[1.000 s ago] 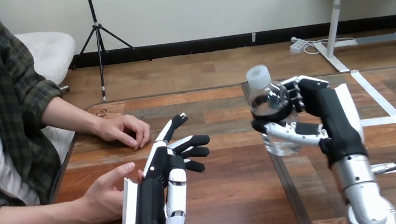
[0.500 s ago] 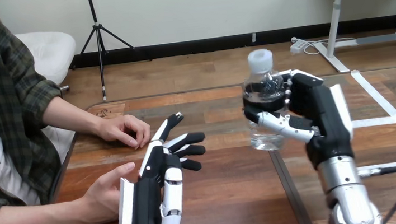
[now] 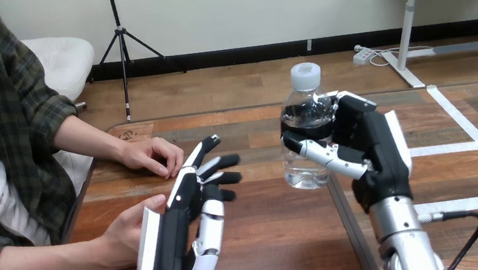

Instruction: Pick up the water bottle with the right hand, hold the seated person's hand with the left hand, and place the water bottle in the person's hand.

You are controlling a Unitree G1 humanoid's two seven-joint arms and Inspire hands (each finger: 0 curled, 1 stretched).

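- Plainly, the right hand (image 3: 375, 150) has its fingers and thumb wrapped round the upper body of the water bottle (image 3: 304, 161). The bottle stands upright at about 2 o'clock from the left hand (image 3: 173, 241), seemingly lifted off the surface (image 3: 275, 239).
- The left hand is spread, its fingers straight and pointing toward 2 to 3 o'clock, and it holds nothing. The person's near hand (image 3: 128, 232) lies open just beside it at its 9 o'clock; I cannot tell whether they touch.
- Risk: the bottle may arrive before the left hand has closed on the person's near hand, and an unsteadied palm could let it tip or roll off.
- Risk: the clear wall looks smooth and probably soft, so a hard squeeze or a quick swing toward 9 o'clock could make the bottle slip or tilt.
- Risk: the left hand's outstretched fingers lie across the bottle's likely path and could knock it.
- The person's far hand (image 3: 154, 157), resting at 11 o'clock of the left hand, could also be brushed.
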